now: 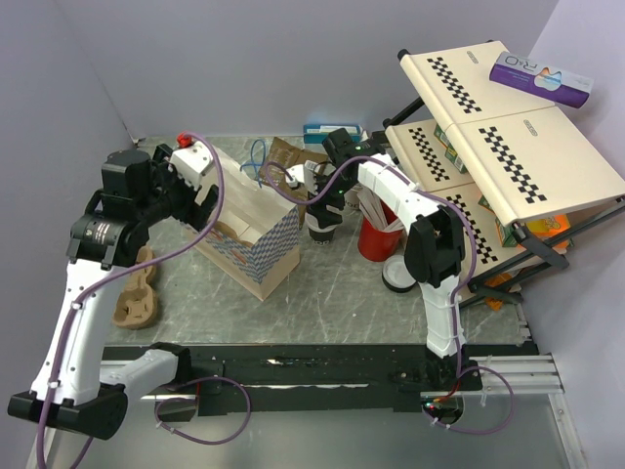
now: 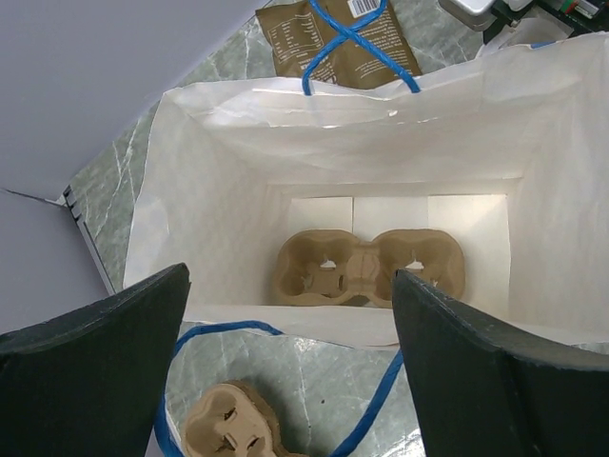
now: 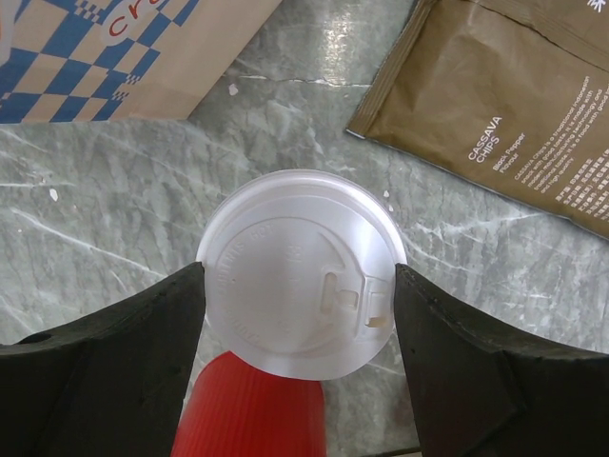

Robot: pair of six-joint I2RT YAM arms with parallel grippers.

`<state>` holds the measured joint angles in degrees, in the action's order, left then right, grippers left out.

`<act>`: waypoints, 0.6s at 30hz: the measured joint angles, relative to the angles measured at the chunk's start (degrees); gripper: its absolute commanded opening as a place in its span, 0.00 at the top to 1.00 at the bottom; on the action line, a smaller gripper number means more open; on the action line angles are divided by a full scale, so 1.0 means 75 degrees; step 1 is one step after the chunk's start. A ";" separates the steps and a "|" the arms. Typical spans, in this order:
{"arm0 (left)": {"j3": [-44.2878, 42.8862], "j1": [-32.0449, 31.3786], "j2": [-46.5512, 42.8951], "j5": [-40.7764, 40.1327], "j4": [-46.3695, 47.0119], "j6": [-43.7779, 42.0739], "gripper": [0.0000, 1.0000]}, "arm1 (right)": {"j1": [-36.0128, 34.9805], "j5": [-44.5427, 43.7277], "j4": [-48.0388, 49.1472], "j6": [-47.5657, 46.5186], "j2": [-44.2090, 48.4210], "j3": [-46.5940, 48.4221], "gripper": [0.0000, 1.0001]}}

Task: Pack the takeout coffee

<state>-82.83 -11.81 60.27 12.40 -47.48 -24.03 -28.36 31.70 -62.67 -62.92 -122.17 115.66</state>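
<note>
1. Far left. Pulp cup carriers lie on the table beside the left arm. The top view shows them as a pile, and the number in it cannot be read.

2. Left gripper. It hangs over the mouth of the one paper bag with its jaws spread wide and nothing between them. The left wrist view looks into the bag. It shows one carrier flat on the bag floor. The bag has two blue handles.

3. Centre. One brown chips pouch lies flat on the table behind the bag. Its print is legible in the right wrist view only.

4. Right gripper. The takeout coffee, one cup, stands upright on the table to the right of the bag, outside it. In the top view the gripper hides most of the cup. The right wrist view shows its round white lid from above, with one finger on either side. The fingertips press on the cup wall.

5. Right. One red cup holding pale sticks stands just beside the coffee. Further right is one slanted rack, with one purple box on its top panel.
</note>
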 measured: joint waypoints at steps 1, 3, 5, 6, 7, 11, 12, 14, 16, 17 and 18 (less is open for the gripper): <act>0.0000 0.0003 0.0017 -0.0003 0.0000 0.0006 0.08 | 0.0000 -0.0003 -0.0009 0.0006 0.0000 0.0003 0.40; 0.0000 0.0006 0.0050 -0.0003 0.0009 0.0032 0.08 | 0.0000 -0.0006 -0.0012 0.0015 0.0000 0.0003 0.40; 0.0000 0.0017 0.0087 -0.0003 0.0012 0.0082 0.07 | 0.0000 0.0000 0.0015 0.0041 0.0015 -0.0029 0.41; 0.0000 0.0017 0.0099 -0.0003 0.0015 0.0111 0.07 | 0.0000 0.0003 0.0038 0.0064 0.0041 -0.0067 0.41; 0.0000 0.0023 0.0102 -0.0003 0.0015 0.0122 0.07 | 0.0000 0.0003 0.0020 0.0073 0.0064 -0.0090 0.42; -0.0006 0.0082 0.0204 -0.0032 0.0079 0.0157 0.07 | 0.0000 0.0111 -0.0134 0.0262 0.0187 -0.0189 0.43; -0.0026 0.0111 0.0262 -0.0055 0.0114 0.0157 0.08 | 0.0000 0.0152 -0.0178 0.0312 0.0286 -0.0268 0.43; -0.0125 0.0210 0.0443 -0.0102 0.0175 0.0166 0.08 | 0.0000 0.0286 -0.0207 0.0463 0.0618 -0.0560 0.43; -0.0297 0.0344 0.0670 -0.0099 0.0256 0.0192 0.08 | -0.0006 0.0443 -0.0216 0.0629 0.1070 -0.0886 0.43; -0.0431 0.0431 0.0833 -0.0082 0.0303 0.0236 0.08 | -0.0020 0.0522 -0.0233 0.0702 0.1276 -0.0997 0.43; -0.0516 0.0475 0.0933 -0.0058 0.0335 0.0283 0.08 | -0.0023 0.0597 -0.0242 0.0784 0.1457 -0.1058 0.43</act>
<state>-86.70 -8.25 67.26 11.97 -44.97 -21.91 -28.53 36.18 -64.49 -57.04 -111.24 107.72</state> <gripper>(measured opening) 0.924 0.797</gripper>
